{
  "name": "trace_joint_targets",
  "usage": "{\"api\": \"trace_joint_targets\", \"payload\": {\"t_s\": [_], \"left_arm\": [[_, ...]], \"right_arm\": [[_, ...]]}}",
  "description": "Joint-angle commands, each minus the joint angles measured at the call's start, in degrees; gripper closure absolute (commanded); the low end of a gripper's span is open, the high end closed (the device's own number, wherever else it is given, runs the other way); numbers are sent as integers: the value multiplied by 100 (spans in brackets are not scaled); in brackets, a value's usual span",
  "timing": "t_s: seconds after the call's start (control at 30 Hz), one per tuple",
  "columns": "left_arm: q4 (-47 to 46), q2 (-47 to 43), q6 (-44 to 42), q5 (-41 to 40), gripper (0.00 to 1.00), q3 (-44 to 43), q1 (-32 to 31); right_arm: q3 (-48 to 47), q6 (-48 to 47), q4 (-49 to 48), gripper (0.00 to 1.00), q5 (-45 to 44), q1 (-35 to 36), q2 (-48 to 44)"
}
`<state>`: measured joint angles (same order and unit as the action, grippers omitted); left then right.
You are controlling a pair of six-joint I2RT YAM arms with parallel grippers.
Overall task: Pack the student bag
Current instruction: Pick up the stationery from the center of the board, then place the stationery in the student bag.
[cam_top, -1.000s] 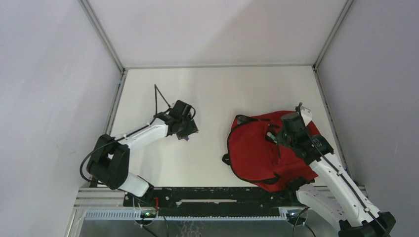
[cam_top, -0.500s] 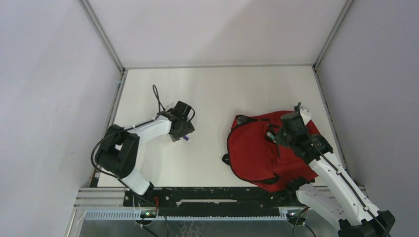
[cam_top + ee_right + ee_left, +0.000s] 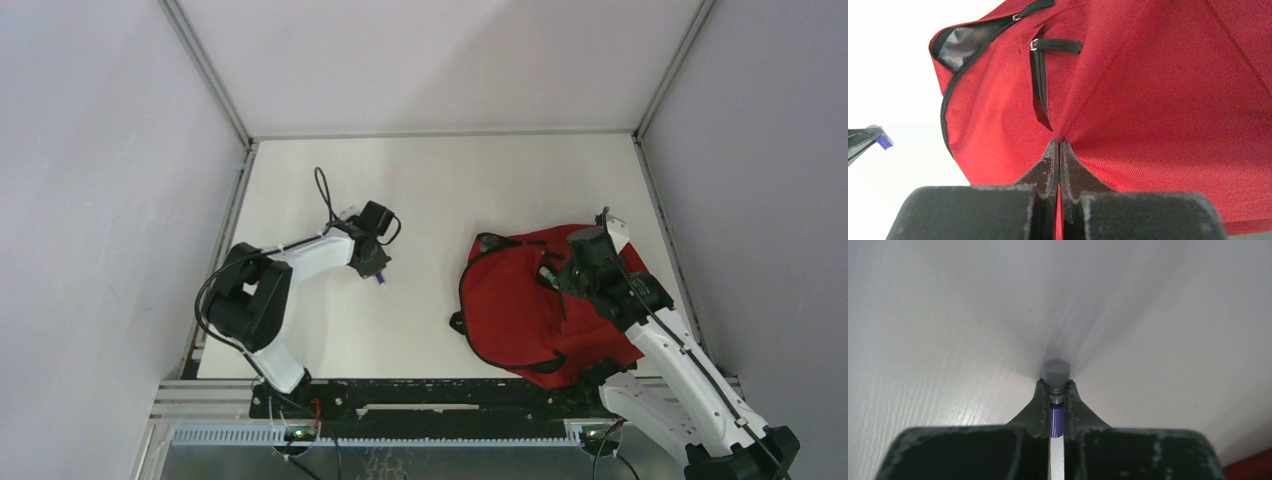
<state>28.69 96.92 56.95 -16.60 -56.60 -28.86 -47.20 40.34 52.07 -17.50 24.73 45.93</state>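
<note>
The left gripper point(image 3: 1056, 392) is clamped on a purple pen point(image 3: 1056, 421) with a grey cap, over the white table point(image 3: 440, 180). The right gripper point(image 3: 1058, 148), pressed together, pinches fabric of the student bag point(image 3: 1158, 100). The bag is red with black zippers, one gaping, and lies by the table's right edge, toward the near edge.

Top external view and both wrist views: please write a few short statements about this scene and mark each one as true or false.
1. The left end effector is shut on a slim purple pen with a grey cap. True.
2. The right end effector hangs open above the soft red fabric backpack. False: its fingers are pinched shut on the red fabric, beside a black zipper.
3. The backpack lies on the right part of the white table. True.
4. The pen is already inside the backpack. False: it is in the left end effector, over the table, apart from the backpack.
</note>
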Motion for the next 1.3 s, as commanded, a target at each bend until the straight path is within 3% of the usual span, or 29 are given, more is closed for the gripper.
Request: {"api": "trace_joint_targets", "payload": {"t_s": [0.0, 0.1, 0.23, 0.43, 0.5, 0.8, 1.27], "left_arm": [[325, -458, -266, -163, 100, -269, -282], [397, -734, -635, -18, 100, -577, -638], [-378, -1153, -1178, 800, 100, -709, -1342], [-1816, -336, -1223, 3870, 100, -1410, -2202], [-1858, 97, -1126, 4367, 100, -1871, -2454], [-2480, 1354, -38, 5271, 100, -2920, -2633], [-2270, 2682, 264, 5229, 100, -4424, -2664]], "right_arm": [[-105, 10, -383, 100, 76, 23, 14], [-105, 19, -366, 100, 76, 23, 26], [-99, 53, -387, 100, 103, 77, -150], [-35, 120, -347, 100, 79, 104, -338], [-27, 145, -302, 100, 78, 112, -379], [-9, 160, -86, 100, -55, 103, -630], [-9, 198, 27, 100, -77, 82, -792]]}}
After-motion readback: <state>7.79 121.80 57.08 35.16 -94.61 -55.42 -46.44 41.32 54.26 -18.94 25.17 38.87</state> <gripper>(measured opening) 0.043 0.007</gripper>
